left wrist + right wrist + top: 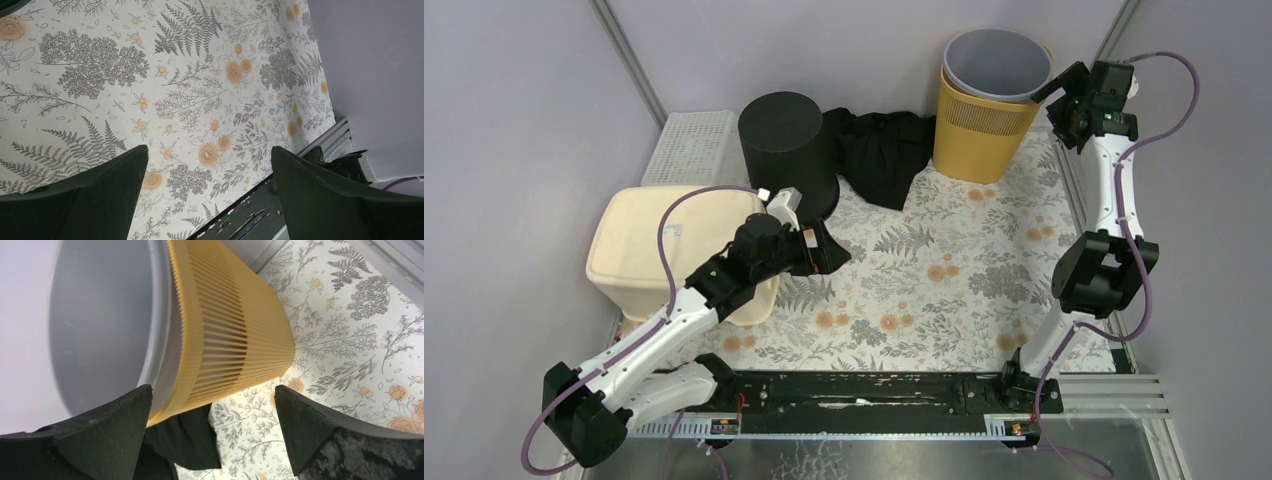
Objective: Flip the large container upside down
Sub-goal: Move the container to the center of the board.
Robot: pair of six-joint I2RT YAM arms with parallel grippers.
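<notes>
The left gripper [819,250] is hanging over the mat [944,230] with fingers spread, holding nothing, well apart from the bin. The right gripper [1052,92] is far nearer, its fingers also spread, hovering at the bin's rim. The grey bin [994,60] is standing upright, mouth up, nested in the yellow basket [979,135] at the far right corner, with the walls [874,40] crowding close behind.

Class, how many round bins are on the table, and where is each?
3: black bin at the back, left of centre; yellow slatted bin back right; grey bin nested inside it. Others could hide within.
</notes>
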